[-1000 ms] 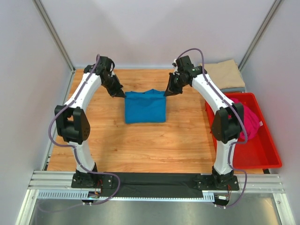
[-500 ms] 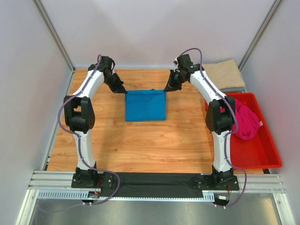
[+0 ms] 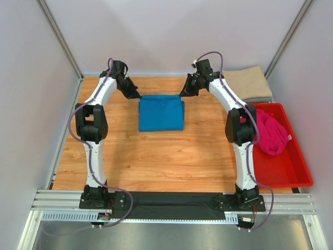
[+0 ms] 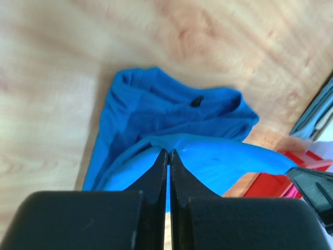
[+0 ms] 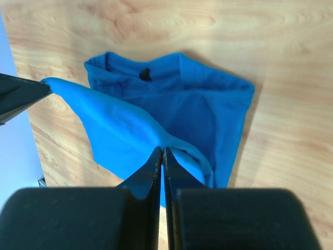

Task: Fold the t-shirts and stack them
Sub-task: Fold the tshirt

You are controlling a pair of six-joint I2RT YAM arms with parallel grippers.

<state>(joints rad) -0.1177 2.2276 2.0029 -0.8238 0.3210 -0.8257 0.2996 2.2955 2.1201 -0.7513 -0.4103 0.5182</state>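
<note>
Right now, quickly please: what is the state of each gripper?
The left gripper is shut on the bright blue cloth t-shirt.
The right gripper is shut on the same t-shirt.

Open wood of the table (image 3: 156, 156) runs across the whole near half, between the two upright arm columns, and that's where there's room to pass. Farther back the blue t-shirt (image 3: 161, 113) fills the middle. The left gripper (image 3: 139, 97) and right gripper (image 3: 182, 95) are pinched tight on its far corners, their arms arching in from both sides. The red bin (image 3: 294, 179), heaped with the pink t-shirt (image 3: 270, 134), blocks the right edge. The tan t-shirt (image 3: 251, 82) takes the far right corner. White walls (image 3: 31, 78) hem in left, back and right
</note>
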